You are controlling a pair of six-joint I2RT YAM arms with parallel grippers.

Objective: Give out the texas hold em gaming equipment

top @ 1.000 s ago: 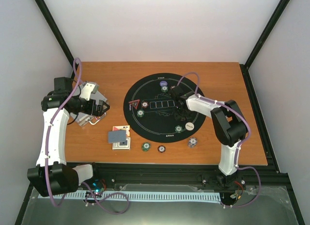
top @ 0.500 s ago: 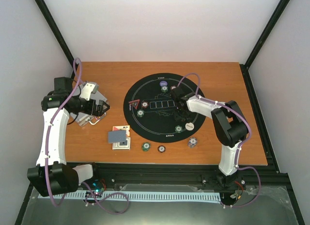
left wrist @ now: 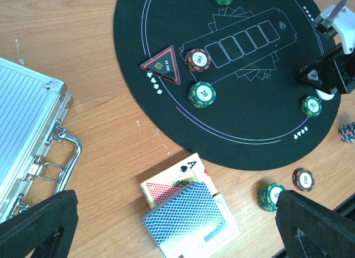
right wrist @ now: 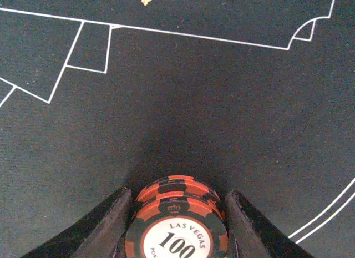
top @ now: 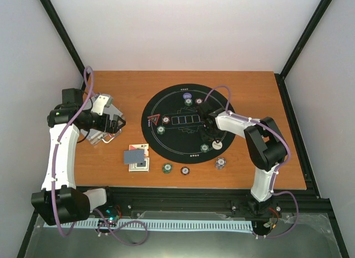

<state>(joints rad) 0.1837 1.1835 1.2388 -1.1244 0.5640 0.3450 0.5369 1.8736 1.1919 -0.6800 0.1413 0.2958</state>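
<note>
I am clamping my right gripper (right wrist: 178,194) on both sides of a stack of red 100 chips (right wrist: 176,230), which is sitting on the black mat (right wrist: 183,91) at six o'clock. Bare mat is stretching toward twelve, with its rim lines curving at four. My left gripper (left wrist: 176,197) is hanging spread wide near the card deck (left wrist: 186,213), with the closed silver case (left wrist: 28,119) lying at nine.

Left arm (top: 61,152), right arm (top: 236,122): white link shells, black joints, purple cables running alongside. Right gripper (right wrist: 177,222): matte black fingers.
</note>
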